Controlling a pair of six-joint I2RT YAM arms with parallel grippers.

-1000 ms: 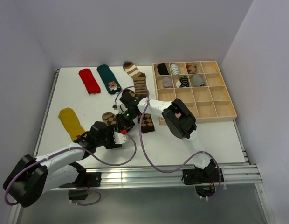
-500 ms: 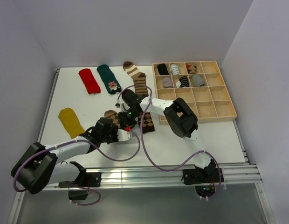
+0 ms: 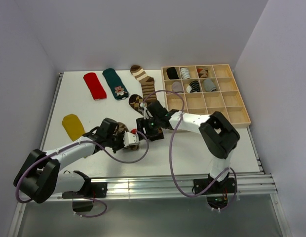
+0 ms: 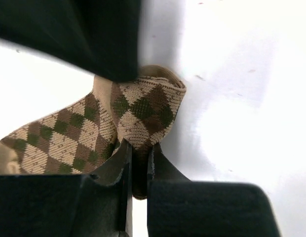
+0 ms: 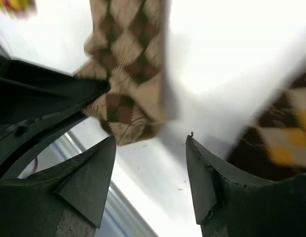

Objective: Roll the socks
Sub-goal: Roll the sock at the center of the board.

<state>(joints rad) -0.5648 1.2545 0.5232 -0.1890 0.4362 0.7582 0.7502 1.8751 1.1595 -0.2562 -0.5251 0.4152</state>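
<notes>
My left gripper (image 3: 129,143) is shut on a fold of a tan-and-brown argyle sock (image 4: 143,106), whose cloth is pinched between the fingertips (image 4: 124,160) just above the table. The sock (image 3: 122,130) is bunched beside that gripper. My right gripper (image 5: 150,143) stands open close to the same sock (image 5: 126,64), nothing between its fingers. A darker argyle sock (image 3: 137,102) lies partly under the right arm. Red (image 3: 94,85), dark teal (image 3: 115,84) and striped (image 3: 143,79) socks lie flat at the back. A mustard sock (image 3: 72,126) lies at the left.
A wooden divided box (image 3: 227,116) stands at the back right, with several rolled socks in its far compartments. The two arms reach close together near the middle of the white table (image 3: 192,148). A metal rail (image 3: 158,183) runs along the near edge.
The left gripper closed on the tan argyle sock. The right gripper opened, let go and drew back to the right. The darker argyle sock now shows behind the arm.
</notes>
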